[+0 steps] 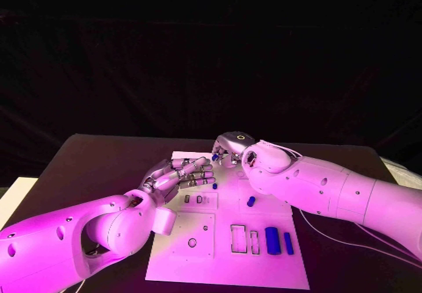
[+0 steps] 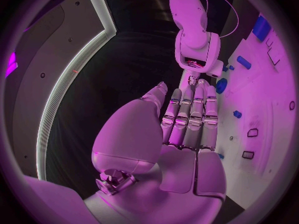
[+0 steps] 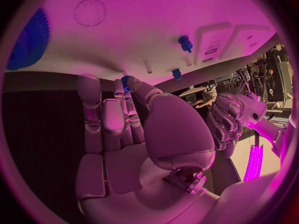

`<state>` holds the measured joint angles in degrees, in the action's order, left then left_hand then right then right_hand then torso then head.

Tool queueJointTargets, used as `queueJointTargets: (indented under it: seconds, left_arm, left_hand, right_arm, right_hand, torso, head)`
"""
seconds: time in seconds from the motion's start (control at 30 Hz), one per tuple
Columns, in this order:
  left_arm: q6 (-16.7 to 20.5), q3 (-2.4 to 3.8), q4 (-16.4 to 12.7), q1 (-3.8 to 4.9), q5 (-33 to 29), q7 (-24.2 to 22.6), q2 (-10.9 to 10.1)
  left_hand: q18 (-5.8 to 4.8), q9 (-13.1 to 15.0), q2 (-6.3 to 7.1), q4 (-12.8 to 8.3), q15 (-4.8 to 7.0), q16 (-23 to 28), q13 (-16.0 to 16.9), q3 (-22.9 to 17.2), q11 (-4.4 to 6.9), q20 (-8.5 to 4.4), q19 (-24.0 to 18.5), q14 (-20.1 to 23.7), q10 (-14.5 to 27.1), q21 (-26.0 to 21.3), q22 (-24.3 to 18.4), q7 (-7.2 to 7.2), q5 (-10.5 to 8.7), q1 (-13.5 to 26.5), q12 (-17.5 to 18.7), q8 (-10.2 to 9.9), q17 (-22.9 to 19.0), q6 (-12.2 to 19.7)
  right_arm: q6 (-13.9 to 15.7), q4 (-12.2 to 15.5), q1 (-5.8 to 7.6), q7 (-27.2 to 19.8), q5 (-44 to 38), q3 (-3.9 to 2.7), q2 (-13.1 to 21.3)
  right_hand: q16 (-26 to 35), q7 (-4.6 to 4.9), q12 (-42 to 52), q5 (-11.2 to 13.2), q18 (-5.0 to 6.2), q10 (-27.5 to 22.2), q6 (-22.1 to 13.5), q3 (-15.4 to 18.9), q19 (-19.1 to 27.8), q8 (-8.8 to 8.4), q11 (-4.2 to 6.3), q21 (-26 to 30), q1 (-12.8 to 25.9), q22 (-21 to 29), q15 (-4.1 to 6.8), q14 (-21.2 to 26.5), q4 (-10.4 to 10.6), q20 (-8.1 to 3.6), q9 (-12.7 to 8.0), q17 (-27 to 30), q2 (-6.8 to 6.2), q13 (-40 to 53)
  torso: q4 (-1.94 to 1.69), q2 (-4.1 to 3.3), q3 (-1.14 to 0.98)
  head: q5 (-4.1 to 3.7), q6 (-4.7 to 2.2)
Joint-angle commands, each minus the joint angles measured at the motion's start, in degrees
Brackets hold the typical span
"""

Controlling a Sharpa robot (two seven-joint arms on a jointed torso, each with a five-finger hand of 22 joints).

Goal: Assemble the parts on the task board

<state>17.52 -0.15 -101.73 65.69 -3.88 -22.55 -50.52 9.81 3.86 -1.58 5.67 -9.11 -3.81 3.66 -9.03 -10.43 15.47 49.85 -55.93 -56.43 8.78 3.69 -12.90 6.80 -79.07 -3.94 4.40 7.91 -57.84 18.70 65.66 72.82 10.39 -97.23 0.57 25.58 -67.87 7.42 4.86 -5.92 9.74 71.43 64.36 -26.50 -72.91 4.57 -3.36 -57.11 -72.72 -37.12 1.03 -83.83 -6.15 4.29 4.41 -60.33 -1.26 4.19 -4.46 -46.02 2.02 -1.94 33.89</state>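
At 12 o'clock edge of task board (image 1: 224,268), right hand (image 1: 230,148) pinches small blue part (image 1: 215,157) in fingers, likely to fit it in. Left hand (image 1: 180,175) waits close at 9 o'clock, fingers straight, side by side, holding nothing. More blue parts (image 1: 272,240) lie at 5 o'clock.

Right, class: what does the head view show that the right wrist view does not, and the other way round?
Head view, not the wrist view: two long blue cylinders lying side by side on the nearer half of the task board. Right wrist view, not the head view: a big blue toothed gear on the board. Shared: the right hand pinching a small blue part, and the left hand holding nothing.
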Motion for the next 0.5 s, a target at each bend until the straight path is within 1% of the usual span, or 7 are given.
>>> queueJointTargets:
  seconds: [0.03, 0.13, 0.23, 0.3, 0.37, 0.47, 0.5]
  left_arm:
    - [-0.63, 0.04, -0.19, 0.07, -0.05, -0.48, 0.05]
    - [-0.62, 0.04, -0.17, 0.07, -0.05, -0.46, 0.05]
    - [-0.58, 0.04, -0.10, 0.07, -0.05, -0.40, 0.05]
    - [-0.54, 0.04, -0.02, 0.07, -0.06, -0.36, 0.08]
    - [-0.53, 0.04, 0.05, 0.07, -0.06, -0.34, 0.12]
    - [-0.49, 0.04, 0.13, 0.07, -0.06, -0.32, 0.16]
    - [-0.48, 0.04, 0.16, 0.07, -0.06, -0.33, 0.17]
  left_hand:
    - [0.76, -0.05, -0.24, -0.18, -0.15, 0.23, -0.09, -0.05, -0.36, 0.06, 0.08, 0.32, -0.07, -0.10, 0.08, -0.10, 0.24, 0.29, 0.26, -0.40, -0.06, -0.14]
    - [0.76, -0.05, -0.24, -0.18, -0.15, 0.23, -0.09, -0.05, -0.36, 0.06, 0.08, 0.32, -0.07, -0.10, 0.08, -0.10, 0.24, 0.29, 0.26, -0.40, -0.06, -0.14]
    - [0.76, -0.06, -0.23, -0.20, -0.16, 0.23, -0.09, -0.07, -0.37, 0.06, 0.12, 0.33, -0.05, -0.09, 0.09, -0.12, 0.24, 0.29, 0.27, -0.42, -0.11, -0.12]
    - [0.76, -0.06, -0.23, -0.21, -0.16, 0.23, -0.10, -0.07, -0.38, 0.06, 0.14, 0.33, -0.04, -0.08, 0.10, -0.14, 0.24, 0.30, 0.28, -0.43, -0.13, -0.11]
    - [0.76, -0.06, -0.23, -0.21, -0.16, 0.23, -0.10, -0.07, -0.39, 0.06, 0.14, 0.33, -0.03, -0.08, 0.10, -0.15, 0.24, 0.30, 0.28, -0.44, -0.13, -0.10]
    - [0.76, -0.06, -0.23, -0.21, -0.16, 0.23, -0.10, -0.07, -0.39, 0.06, 0.14, 0.33, -0.03, -0.08, 0.10, -0.15, 0.24, 0.30, 0.28, -0.44, -0.13, -0.10]
    - [0.76, -0.07, -0.22, -0.21, -0.17, 0.23, -0.10, -0.08, -0.40, 0.07, 0.16, 0.34, -0.01, -0.09, 0.10, -0.18, 0.24, 0.31, 0.30, -0.46, -0.17, -0.08]
  right_arm:
    - [-1.91, -0.11, -0.04, 0.61, -0.90, 0.00, -0.28]
    - [-1.76, -0.28, -0.04, 0.60, -0.90, 0.01, -0.36]
    - [-1.37, -0.56, -0.04, 0.46, -0.75, 0.02, -0.38]
    - [-0.83, -0.69, -0.04, 0.36, -0.66, 0.03, -0.36]
    - [-0.18, -0.59, -0.04, 0.28, -0.62, 0.03, -0.25]
    - [0.96, -0.25, -0.04, 0.10, -0.56, 0.04, -0.01]
    - [1.56, 0.02, -0.06, -0.01, -0.51, 0.04, 0.18]
  right_hand:
    - [-0.32, 0.23, -0.15, 0.34, -0.62, 0.07, 0.05, -0.26, 0.42, -0.06, -0.24, -0.38, 0.33, -0.07, 0.29, -1.85, 0.33, -0.01, 0.04, 0.08, -0.13, -0.04]
    - [-0.36, 0.47, -0.50, 0.43, -0.63, -0.50, -0.51, -0.44, 0.63, -0.41, -0.46, -0.50, 0.45, -0.09, 0.14, -1.80, 0.48, 0.08, -0.08, 0.08, -0.43, -0.16]
    - [0.43, 1.26, -1.34, 0.40, -0.50, -2.94, -2.19, -0.74, 1.52, -1.03, -1.21, 0.11, 0.78, 1.04, -0.48, -1.43, 0.75, 0.47, -0.43, 1.15, -1.25, -0.51]
    - [2.17, 1.93, -1.43, 0.40, -0.10, -6.20, -3.97, -1.03, 3.18, -1.11, -2.03, 1.99, 0.99, 3.90, -1.15, -0.74, 0.90, 1.08, -0.67, 3.30, -2.06, -0.68]
    - [3.97, 2.40, -1.35, 0.35, 0.56, -9.26, -6.16, -1.34, 5.12, -1.10, -2.74, 4.30, 0.83, 7.27, -1.78, -0.09, 0.84, 1.58, -0.77, 5.47, -2.76, -0.66]
    - [8.07, 2.91, -1.12, 0.37, 0.84, -13.07, -10.15, -1.27, 6.48, -1.11, -3.44, 5.52, 0.40, 8.42, -2.36, 1.37, 0.73, 2.01, -0.75, 10.15, -3.54, -0.60]
    - [9.14, 2.89, -1.07, 0.37, 0.87, -13.93, -10.88, -1.08, 6.67, -1.07, -3.50, 5.77, 0.22, 8.60, -2.39, 1.67, 0.67, 2.07, -0.72, 11.35, -3.76, -0.58]
  torso:
    - [-0.04, -0.01, 0.03]
    - [-0.04, -0.01, 0.05]
    - [-0.03, -0.04, 0.05]
    - [-0.01, -0.03, 0.05]
    - [-0.04, -0.07, 0.04]
    - [-0.04, -0.09, 0.03]
    - [-0.02, -0.09, 0.01]
  head:
    - [0.02, 0.07]
    - [0.02, 0.10]
    - [0.02, 0.14]
    - [0.06, 0.22]
    - [-0.03, 0.22]
    - [-0.09, 0.25]
    - [-0.07, 0.24]
